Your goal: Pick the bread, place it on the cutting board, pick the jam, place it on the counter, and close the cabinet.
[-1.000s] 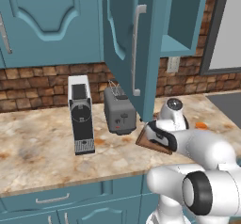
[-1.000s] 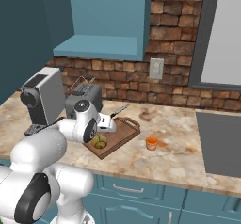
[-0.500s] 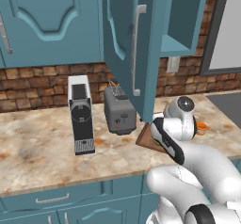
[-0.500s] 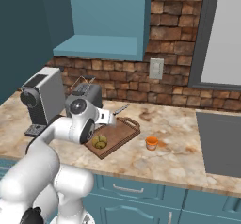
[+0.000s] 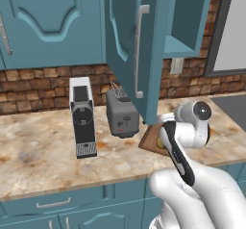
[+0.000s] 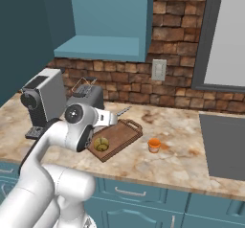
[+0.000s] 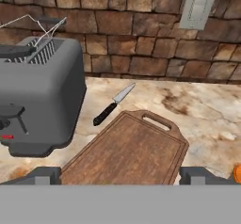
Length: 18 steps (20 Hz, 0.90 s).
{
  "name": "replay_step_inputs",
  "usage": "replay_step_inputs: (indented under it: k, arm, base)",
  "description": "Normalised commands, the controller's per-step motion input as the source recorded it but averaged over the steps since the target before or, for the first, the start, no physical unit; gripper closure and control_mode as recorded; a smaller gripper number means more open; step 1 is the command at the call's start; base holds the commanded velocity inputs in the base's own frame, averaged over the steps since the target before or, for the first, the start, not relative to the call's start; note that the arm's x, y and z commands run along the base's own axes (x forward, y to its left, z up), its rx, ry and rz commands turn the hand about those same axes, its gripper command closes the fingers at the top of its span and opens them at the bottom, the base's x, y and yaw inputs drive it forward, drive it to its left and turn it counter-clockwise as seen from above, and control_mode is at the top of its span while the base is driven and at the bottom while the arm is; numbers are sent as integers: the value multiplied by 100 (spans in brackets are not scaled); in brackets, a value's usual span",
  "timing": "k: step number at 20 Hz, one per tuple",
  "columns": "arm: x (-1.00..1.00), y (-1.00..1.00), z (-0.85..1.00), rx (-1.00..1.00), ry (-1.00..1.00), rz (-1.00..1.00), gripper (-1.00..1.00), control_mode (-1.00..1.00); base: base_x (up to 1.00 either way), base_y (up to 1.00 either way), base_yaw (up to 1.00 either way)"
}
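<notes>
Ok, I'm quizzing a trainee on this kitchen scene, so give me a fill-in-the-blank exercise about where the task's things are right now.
1. The bread lies on the ____.
2. The jam stands on the ____, apart from the cutting board.
3. The cabinet door stands ____.
4. The knife lies between the board's handle end and the ____.

Missing words: cutting board; counter; open; toaster
</notes>
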Motion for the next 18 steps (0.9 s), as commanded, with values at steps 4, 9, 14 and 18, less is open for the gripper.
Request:
replay_step_inputs:
  k: [4,9,14,18]
  arm:
    - [-31,0,12,0,-20,0,-100,-100]
    - [-37,0,12,0,-19,0,-100,-100]
    - [-39,0,12,0,-17,0,-100,-100]
    - [-38,0,14,0,-15,0,-100,-100]
  base:
    - [0,0,0]
    - [0,0,0]
    - [0,0,0]
    - [0,0,0]
